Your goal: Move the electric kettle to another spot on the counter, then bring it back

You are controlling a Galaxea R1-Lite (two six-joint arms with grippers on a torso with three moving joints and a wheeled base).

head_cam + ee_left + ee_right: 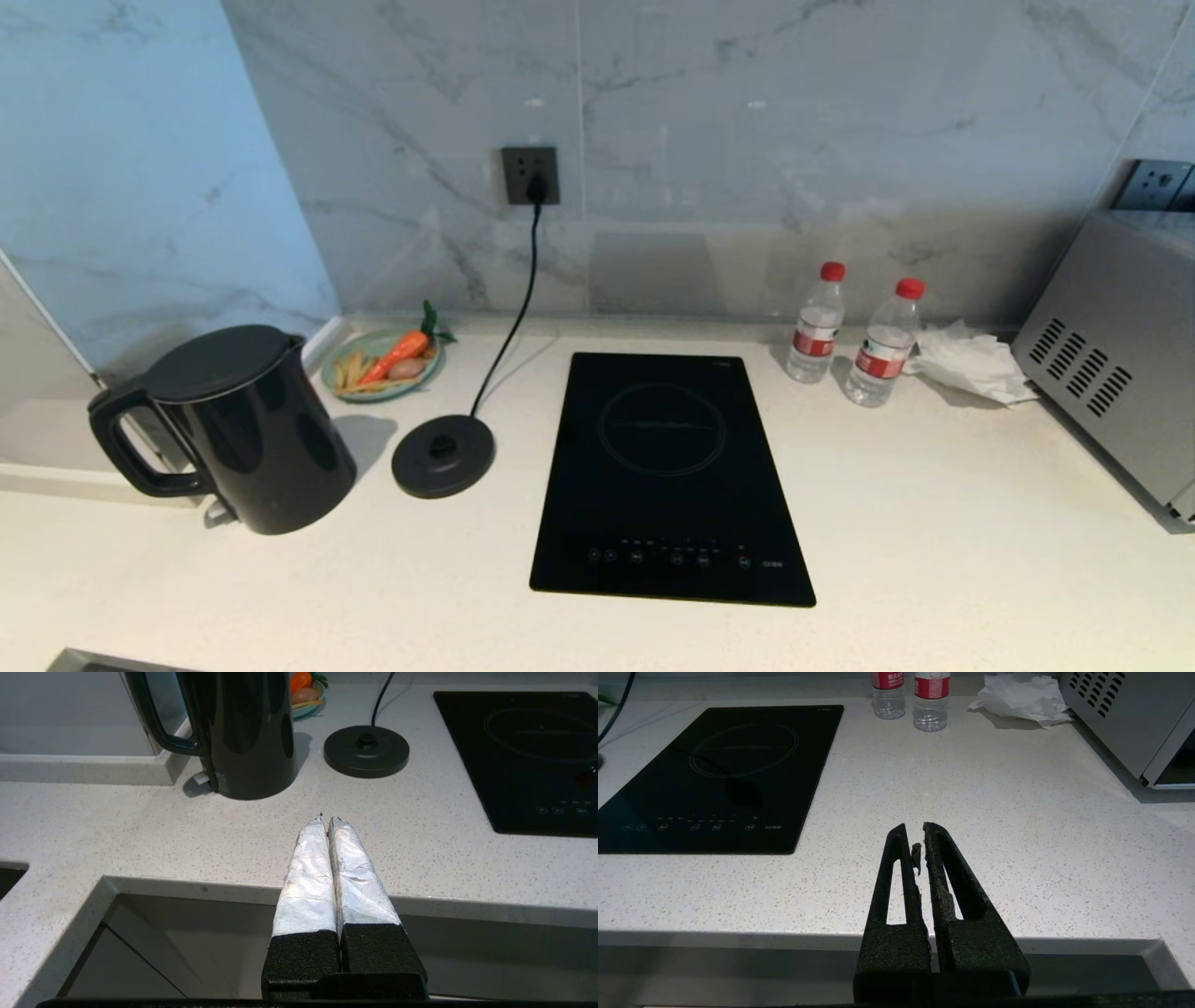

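The glossy black electric kettle (pixel 233 425) stands upright on the off-white speckled counter (pixel 934 560) at the left, off its round corded base disc (pixel 442 455), handle turned leftward. In the left wrist view the kettle (pixel 243 732) is beyond my left gripper (pixel 327 819), which hangs over the counter's front edge, shut and empty, well short of it. My right gripper (pixel 914 828) is parked over the front edge to the right of the hob, shut with nothing in it. Neither arm appears in the head view.
A black induction hob (pixel 667 476) lies mid-counter. A plate of toy food (pixel 383 364) sits behind the kettle, the base's cord runs to a wall socket (pixel 530 175). Two water bottles (pixel 850 336), crumpled tissue (pixel 971 362) and a grey microwave (pixel 1120 364) stand at the right.
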